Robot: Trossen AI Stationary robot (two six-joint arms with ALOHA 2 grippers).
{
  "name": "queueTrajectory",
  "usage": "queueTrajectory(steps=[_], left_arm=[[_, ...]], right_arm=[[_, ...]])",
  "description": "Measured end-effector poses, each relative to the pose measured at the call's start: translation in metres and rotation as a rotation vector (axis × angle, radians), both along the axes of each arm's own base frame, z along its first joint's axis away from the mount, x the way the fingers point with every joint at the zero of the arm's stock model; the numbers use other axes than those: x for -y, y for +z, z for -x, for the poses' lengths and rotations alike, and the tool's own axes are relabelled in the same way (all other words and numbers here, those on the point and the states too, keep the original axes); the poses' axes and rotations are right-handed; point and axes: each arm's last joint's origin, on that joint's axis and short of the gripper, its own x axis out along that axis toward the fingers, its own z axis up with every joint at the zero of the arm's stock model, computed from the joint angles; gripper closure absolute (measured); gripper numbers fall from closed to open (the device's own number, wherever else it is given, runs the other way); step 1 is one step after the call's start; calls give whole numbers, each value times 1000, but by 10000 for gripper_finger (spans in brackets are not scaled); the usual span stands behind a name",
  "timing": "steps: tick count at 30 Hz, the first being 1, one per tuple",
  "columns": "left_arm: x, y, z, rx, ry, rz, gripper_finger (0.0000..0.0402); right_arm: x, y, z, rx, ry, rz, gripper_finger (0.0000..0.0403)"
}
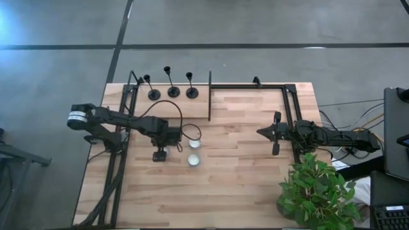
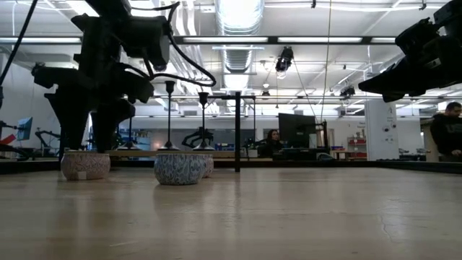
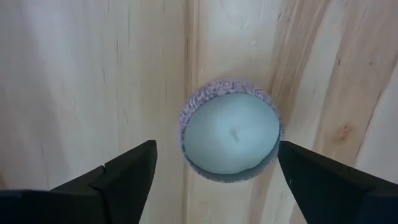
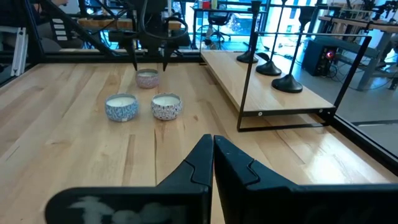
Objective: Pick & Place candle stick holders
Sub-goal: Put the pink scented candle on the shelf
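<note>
Three black candle stick holders (image 1: pixel 174 91) stand on their round bases in a row on a raised wooden shelf (image 4: pixel 273 93) at the table's far edge; they also show in the right wrist view (image 4: pixel 268 67). My left gripper (image 3: pixel 217 162) is open, pointing down over a small round candle cup (image 3: pixel 230 134), one finger on either side and apart from it. In the low view the left gripper (image 2: pixel 90 144) hangs just above that cup (image 2: pixel 85 165). My right gripper (image 1: pixel 276 133) is shut and empty over the table's right part, far from the holders.
Two more candle cups (image 1: pixel 194 144) (image 1: pixel 193 160) stand on the table just right of my left gripper. A black upright frame bar (image 1: pixel 209 96) bounds the shelf on its right. A potted plant (image 1: pixel 316 188) stands at the near right corner. People show in the room behind.
</note>
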Motion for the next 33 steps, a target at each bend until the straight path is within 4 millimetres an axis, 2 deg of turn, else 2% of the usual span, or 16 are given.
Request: queueTrajectory(steps=[8,15,33], left_arm=[[0,0,4,-38,-1,-6,30],[1,1,2,-28,3,28,28],[1,-11,-3,27,-13,25,28]], right_arm=[[0,0,0,0,0,0,394],[0,0,0,0,0,0,394],[0,0,0,0,-1,0,394]])
